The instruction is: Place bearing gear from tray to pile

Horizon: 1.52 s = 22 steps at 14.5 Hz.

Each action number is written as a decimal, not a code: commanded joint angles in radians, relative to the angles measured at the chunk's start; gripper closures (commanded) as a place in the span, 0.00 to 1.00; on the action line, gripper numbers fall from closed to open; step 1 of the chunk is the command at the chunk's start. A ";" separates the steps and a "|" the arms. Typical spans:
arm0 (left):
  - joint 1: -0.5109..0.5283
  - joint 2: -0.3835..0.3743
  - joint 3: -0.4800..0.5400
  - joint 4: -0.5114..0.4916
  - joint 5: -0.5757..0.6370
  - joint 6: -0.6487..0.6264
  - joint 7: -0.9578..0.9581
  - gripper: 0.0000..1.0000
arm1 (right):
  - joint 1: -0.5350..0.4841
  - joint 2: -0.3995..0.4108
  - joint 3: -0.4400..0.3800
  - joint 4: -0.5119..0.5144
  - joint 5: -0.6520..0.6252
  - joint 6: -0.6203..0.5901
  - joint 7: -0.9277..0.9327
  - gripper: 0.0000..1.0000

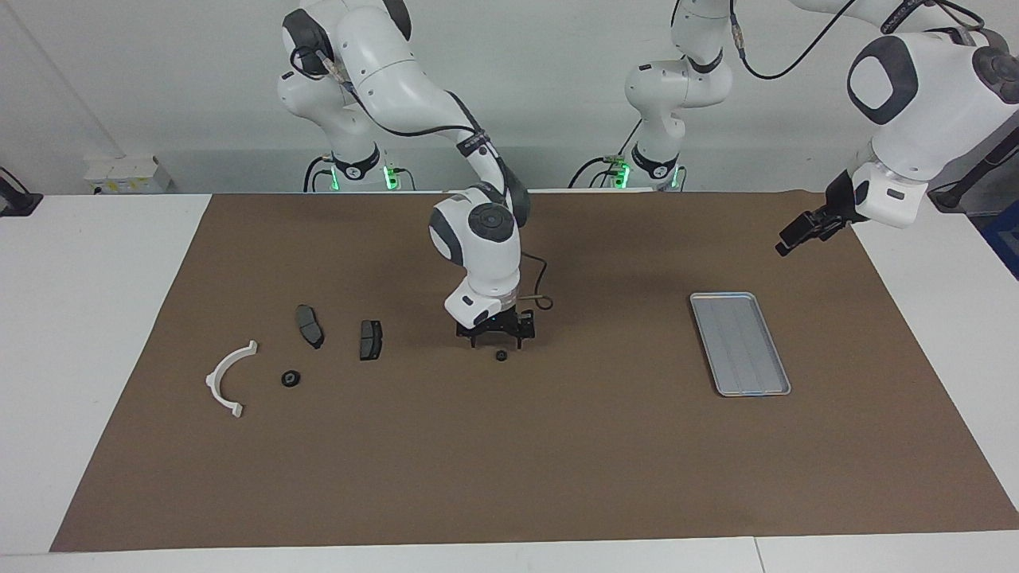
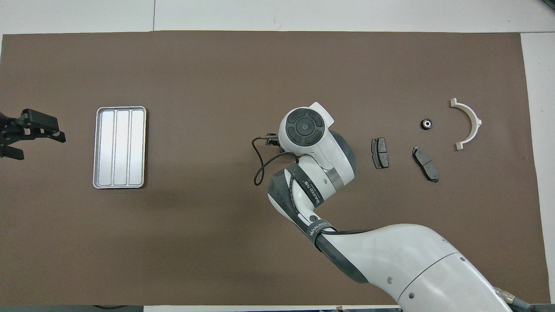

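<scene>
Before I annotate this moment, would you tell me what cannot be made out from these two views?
- Overhead view: the right gripper and the small black gear on the mat under it are hidden by the right arm's own wrist.
- Overhead view: the left gripper is partly cut off by the frame edge.
- Facing view: whether the right gripper touches that gear is too small to tell.
- Both views: the other gear, beside the white bracket, is too small for detail.

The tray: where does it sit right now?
The tray lies empty on the brown mat at the left arm's end, apart from the pile; the left gripper hangs raised nearby.
</scene>
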 commanded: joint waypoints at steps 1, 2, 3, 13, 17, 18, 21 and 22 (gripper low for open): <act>0.017 -0.044 -0.014 -0.036 -0.007 0.009 0.017 0.00 | -0.009 0.020 0.005 0.020 -0.026 0.026 0.018 0.05; 0.017 -0.052 -0.014 -0.039 -0.007 0.009 0.028 0.00 | -0.011 0.022 0.005 0.020 -0.026 0.028 0.017 0.05; 0.016 -0.055 -0.016 -0.039 -0.006 0.007 0.026 0.00 | -0.012 0.022 0.005 0.020 -0.024 0.035 0.017 0.05; 0.019 -0.096 -0.094 -0.106 0.109 0.056 0.043 0.00 | -0.009 0.040 0.007 0.020 -0.018 0.068 0.017 0.67; 0.019 -0.095 -0.093 -0.105 0.109 0.064 0.074 0.00 | -0.008 0.040 0.005 0.020 -0.024 0.057 0.014 1.00; 0.019 -0.096 -0.093 -0.108 0.109 0.064 0.072 0.00 | -0.008 0.040 0.005 0.020 -0.026 0.057 0.014 1.00; 0.017 -0.096 -0.093 -0.108 0.109 0.064 0.065 0.00 | -0.011 0.040 0.005 0.032 -0.032 0.046 0.011 1.00; 0.013 -0.096 -0.093 -0.108 0.109 0.062 0.068 0.00 | -0.011 0.040 0.005 0.035 -0.039 0.040 0.011 1.00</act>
